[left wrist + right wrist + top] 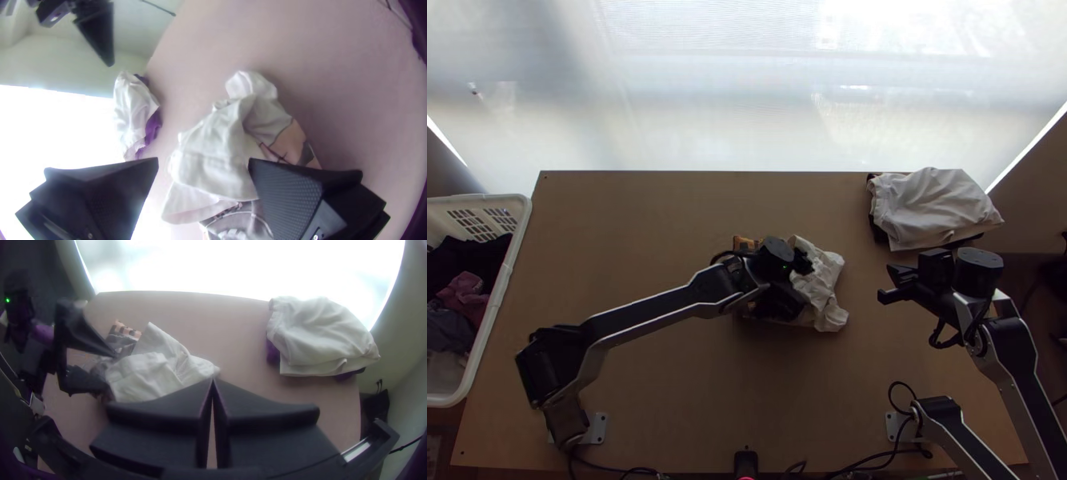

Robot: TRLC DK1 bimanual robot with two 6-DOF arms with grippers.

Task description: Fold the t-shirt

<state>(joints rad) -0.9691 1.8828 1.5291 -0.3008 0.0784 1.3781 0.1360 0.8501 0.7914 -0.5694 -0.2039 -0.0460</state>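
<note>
The t-shirt (830, 282) lies bunched at mid-table, white fabric over a printed part. My left gripper (801, 282) is over its printed side, fingers apart. In the left wrist view the left gripper (203, 161) stands open, with the white fabric (213, 153) seen between and beyond its fingers. My right gripper (889, 286) is to the right of the shirt, apart from it. In the right wrist view the right gripper (212, 381) is shut with its tips together, and the crumpled shirt (144, 375) lies beyond, the left gripper's fingers at its printed end.
A folded white cloth (935, 208) lies on darker fabric at the table's back right corner. At the left stands a white basket (507, 276) holding dark and reddish clothes. Cables (875, 460) run along the near edge. Bare table (631, 232) stretches left of the shirt.
</note>
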